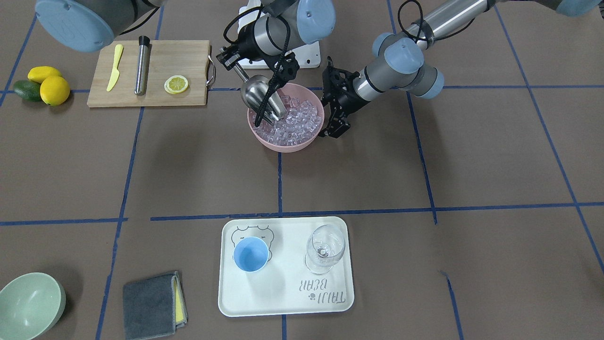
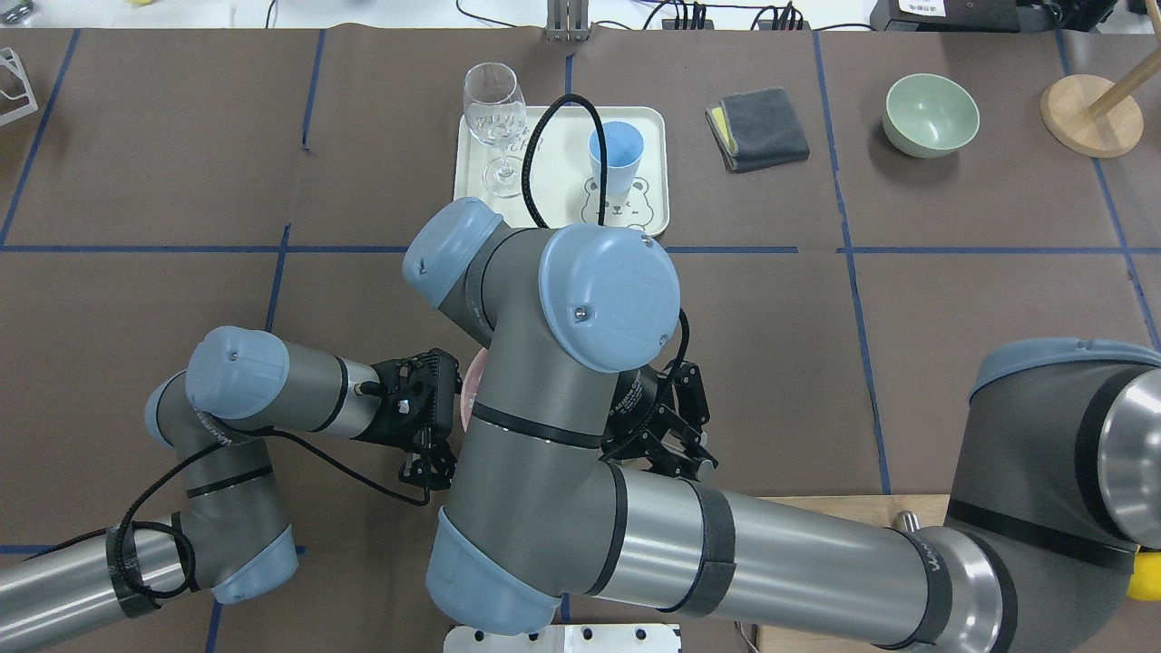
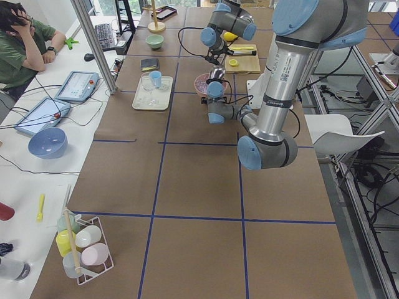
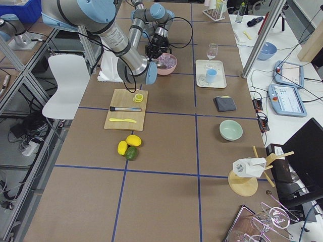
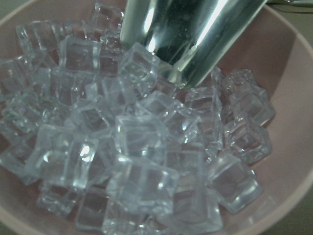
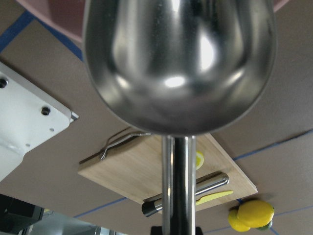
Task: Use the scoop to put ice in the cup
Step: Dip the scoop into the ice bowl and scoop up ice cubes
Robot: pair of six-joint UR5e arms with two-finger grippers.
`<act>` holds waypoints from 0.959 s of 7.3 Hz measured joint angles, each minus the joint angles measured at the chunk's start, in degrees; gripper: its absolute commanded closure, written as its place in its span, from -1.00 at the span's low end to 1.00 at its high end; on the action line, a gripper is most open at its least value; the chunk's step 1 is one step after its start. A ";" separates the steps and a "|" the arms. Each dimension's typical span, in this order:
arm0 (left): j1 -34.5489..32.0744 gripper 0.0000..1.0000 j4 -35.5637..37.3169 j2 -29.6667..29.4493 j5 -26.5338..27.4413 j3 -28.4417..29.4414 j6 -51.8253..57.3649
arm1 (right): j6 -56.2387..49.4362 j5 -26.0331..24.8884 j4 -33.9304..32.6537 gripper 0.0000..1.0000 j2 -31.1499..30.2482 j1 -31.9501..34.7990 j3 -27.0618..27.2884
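Ice [image 1: 297, 125] is sitting heaped in the pink bowl [image 1: 283, 146], the scoop [image 1: 262, 97] dipping in at its robot-side rim (right gripper [image 1: 230, 60] pinching the handle). Left gripper [image 1: 325, 100] is right at the bowl's edge, whether gripping it or not unclear; the cup [image 1: 251, 254] is standing well apart, open table [image 1: 358, 179] between.

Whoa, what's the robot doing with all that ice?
The right gripper holds the steel scoop by its handle, and the scoop's tip is dipped into the ice cubes heaped in the pink bowl. The left gripper sits right beside the bowl's rim; whether it grips the bowl is unclear. The blue cup stands empty on the white tray, beside a wine glass.
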 measured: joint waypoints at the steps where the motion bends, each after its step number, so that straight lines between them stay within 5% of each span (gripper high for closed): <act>1: 0.00 -1.00 -0.02 -0.02 0.04 0.00 0.02 | 0.45 0.00 3.09 1.00 -1.50 0.01 0.13; 4: 0.00 -1.00 -0.01 -0.03 0.06 0.00 0.07 | 1.46 0.00 9.37 1.00 -4.93 0.02 0.92; 7: -0.06 -1.00 0.00 -0.03 0.07 0.03 0.10 | 3.09 0.00 14.65 1.00 -11.09 0.00 7.65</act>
